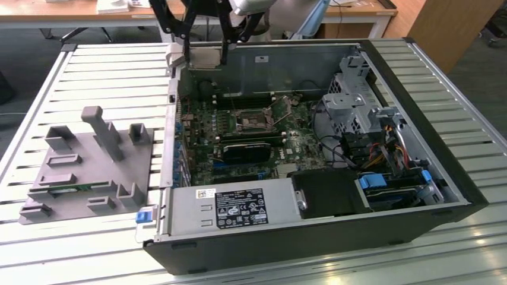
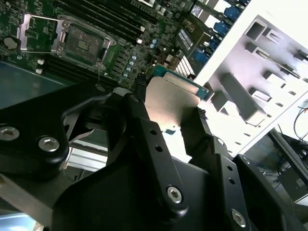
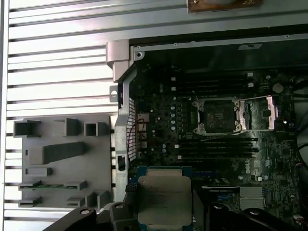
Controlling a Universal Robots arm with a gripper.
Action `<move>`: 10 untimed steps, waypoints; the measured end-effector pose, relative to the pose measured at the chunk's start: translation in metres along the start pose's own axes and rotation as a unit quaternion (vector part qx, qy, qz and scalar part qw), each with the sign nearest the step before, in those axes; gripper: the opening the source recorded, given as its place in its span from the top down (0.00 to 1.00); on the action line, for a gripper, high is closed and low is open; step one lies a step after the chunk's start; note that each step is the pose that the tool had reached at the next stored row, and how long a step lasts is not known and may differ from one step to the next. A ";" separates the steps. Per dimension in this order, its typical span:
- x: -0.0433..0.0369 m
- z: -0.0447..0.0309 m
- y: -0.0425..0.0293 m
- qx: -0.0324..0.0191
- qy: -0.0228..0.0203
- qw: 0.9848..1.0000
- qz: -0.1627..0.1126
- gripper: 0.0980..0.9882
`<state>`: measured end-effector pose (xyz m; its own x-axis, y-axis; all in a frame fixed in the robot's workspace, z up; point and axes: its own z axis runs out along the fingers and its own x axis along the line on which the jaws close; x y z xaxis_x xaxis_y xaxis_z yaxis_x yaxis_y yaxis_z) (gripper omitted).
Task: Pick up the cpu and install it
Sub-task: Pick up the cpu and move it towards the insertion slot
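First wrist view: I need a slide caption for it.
Hand grips the cpu; the motherboard with its open socket lies beyond.

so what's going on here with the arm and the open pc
The robot arm's claw is shut on the cpu, holding it in the air above the open computer case. On the motherboard below, the socket is empty with its retaining frame flipped open, so the chip is picked up but not yet installed. A grey fixture tray lies on the slatted table beside the case, on the exterior view's left.
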<state>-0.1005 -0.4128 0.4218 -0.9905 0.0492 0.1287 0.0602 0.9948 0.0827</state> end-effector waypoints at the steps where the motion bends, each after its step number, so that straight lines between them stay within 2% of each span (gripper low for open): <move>1: -0.0026 -0.0003 0.0002 0.000 0.000 1.000 0.000 0.50; 10: -0.0304 -0.0038 0.0020 0.000 0.004 1.000 0.000 0.50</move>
<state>-0.0698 -0.4127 0.4218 -0.9894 0.0485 0.1366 0.0602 0.9948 0.0823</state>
